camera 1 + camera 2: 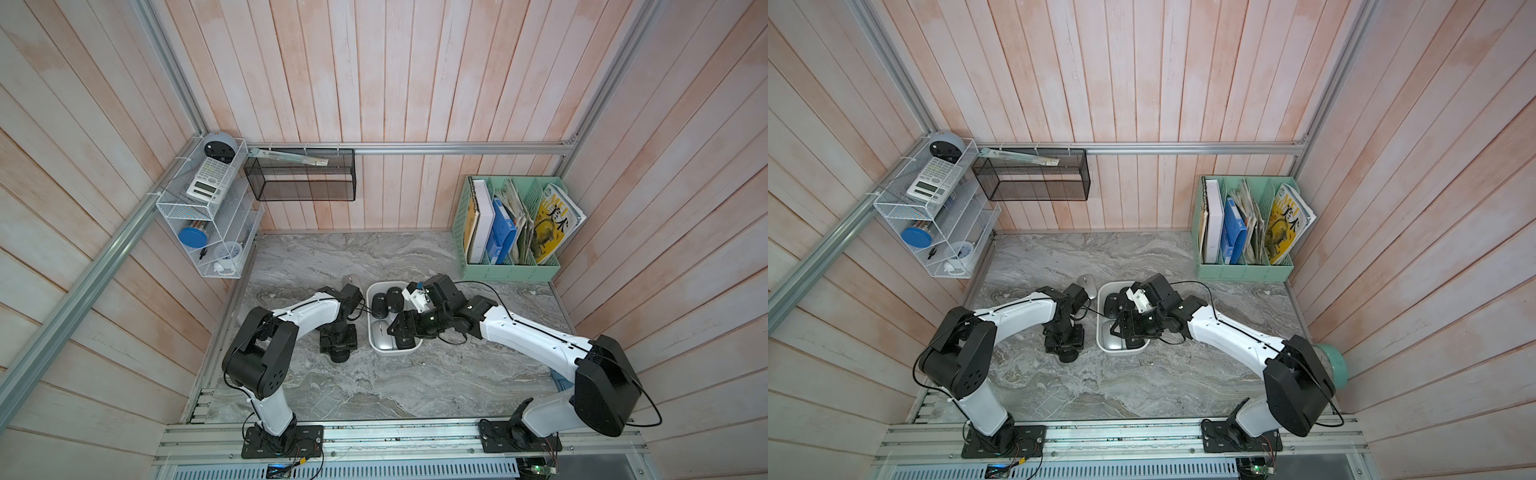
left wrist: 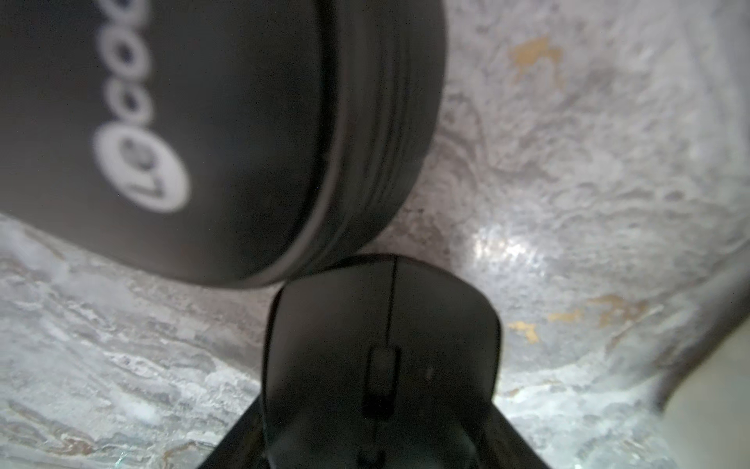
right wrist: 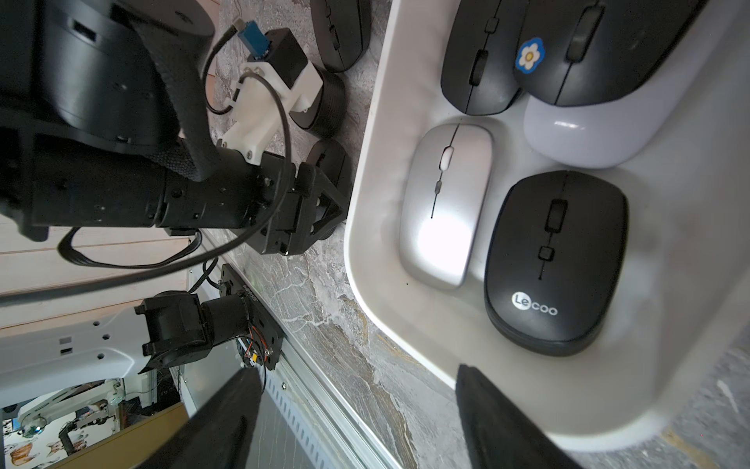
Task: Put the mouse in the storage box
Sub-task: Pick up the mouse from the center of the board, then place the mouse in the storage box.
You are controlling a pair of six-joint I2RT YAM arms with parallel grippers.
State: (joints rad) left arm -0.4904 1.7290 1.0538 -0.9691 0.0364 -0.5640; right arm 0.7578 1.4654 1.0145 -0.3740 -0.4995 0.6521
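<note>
Black mouse (image 2: pixel 381 325) lies lengthwise in our left gripper's (image 2: pixel 377 426) pinch, storage box (image 1: pixel 395 352) just rightward. Our right gripper (image 3: pixel 357 371) gapes empty.

Both top views look down on the table (image 1: pixel 374 386); wrist cameras sit close above it.

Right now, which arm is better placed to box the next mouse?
Left. The left gripper holds a black mouse beside the storage box; the right gripper is open and empty.

left pincer (image 2: pixel 377 414): clamped, low | right pincer (image 3: pixel 357 371): jaws apart, hovering
</note>
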